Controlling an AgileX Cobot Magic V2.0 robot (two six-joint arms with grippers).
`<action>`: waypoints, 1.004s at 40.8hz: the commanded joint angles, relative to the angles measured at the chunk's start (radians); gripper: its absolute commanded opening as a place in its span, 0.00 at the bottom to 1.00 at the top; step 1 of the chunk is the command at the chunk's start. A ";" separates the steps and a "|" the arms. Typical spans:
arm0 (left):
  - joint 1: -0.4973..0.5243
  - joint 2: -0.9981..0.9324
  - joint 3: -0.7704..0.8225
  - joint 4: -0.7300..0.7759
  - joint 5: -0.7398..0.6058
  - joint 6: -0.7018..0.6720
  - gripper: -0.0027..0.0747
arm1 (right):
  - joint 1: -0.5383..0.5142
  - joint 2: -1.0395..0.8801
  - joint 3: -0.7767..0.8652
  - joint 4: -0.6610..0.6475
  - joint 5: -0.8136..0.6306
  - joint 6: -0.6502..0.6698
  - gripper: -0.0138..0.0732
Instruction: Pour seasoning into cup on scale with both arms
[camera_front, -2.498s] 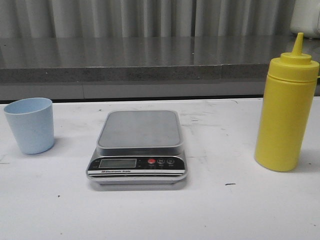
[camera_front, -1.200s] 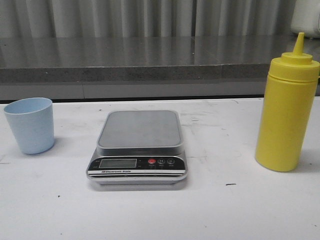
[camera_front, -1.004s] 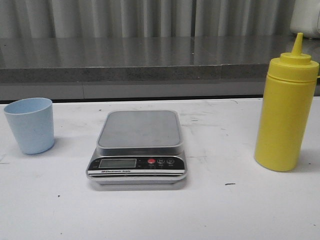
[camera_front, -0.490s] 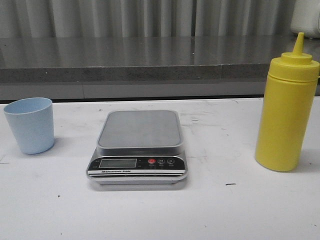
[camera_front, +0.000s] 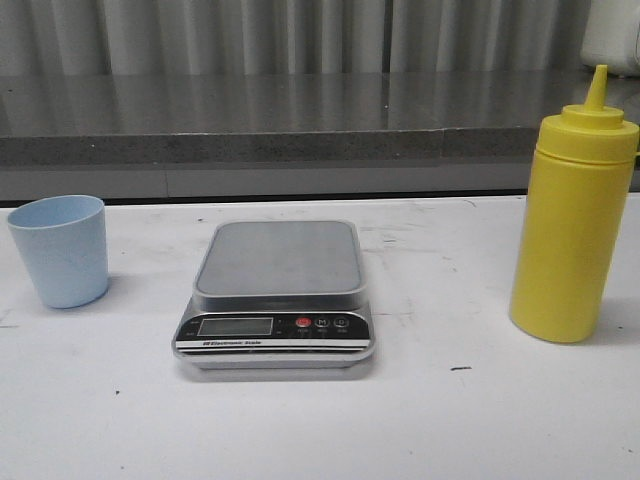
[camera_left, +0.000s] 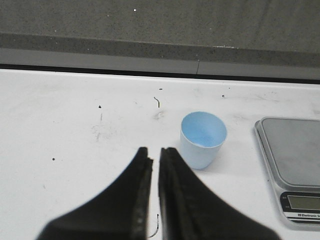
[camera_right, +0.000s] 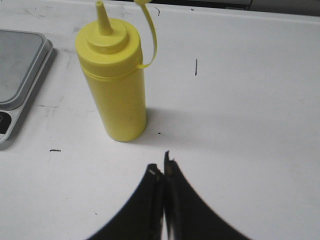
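Note:
The pale blue cup (camera_front: 60, 250) stands upright on the white table at the left, apart from the scale (camera_front: 277, 295), whose grey platform is bare. The yellow seasoning bottle (camera_front: 572, 215) stands upright at the right, its cap off and hanging by its tether (camera_right: 147, 30). Neither gripper shows in the front view. In the left wrist view my left gripper (camera_left: 154, 152) is shut and empty, a short way from the cup (camera_left: 202, 138). In the right wrist view my right gripper (camera_right: 163, 170) is shut and empty, short of the bottle (camera_right: 114, 85).
A grey counter ledge (camera_front: 300, 130) runs along the table's far edge. A white object (camera_front: 612, 35) sits on it at the far right. The scale's corner also shows in both wrist views (camera_left: 292, 165) (camera_right: 17, 80).

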 joint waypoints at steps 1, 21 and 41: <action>0.000 0.020 -0.034 -0.008 -0.070 0.013 0.38 | 0.000 0.010 -0.027 -0.005 -0.065 -0.024 0.37; 0.000 0.189 -0.161 -0.037 0.056 0.013 0.65 | 0.000 0.010 -0.027 -0.005 -0.065 -0.024 0.62; -0.094 0.644 -0.410 -0.044 0.156 0.013 0.64 | 0.000 0.010 -0.027 -0.005 -0.065 -0.024 0.62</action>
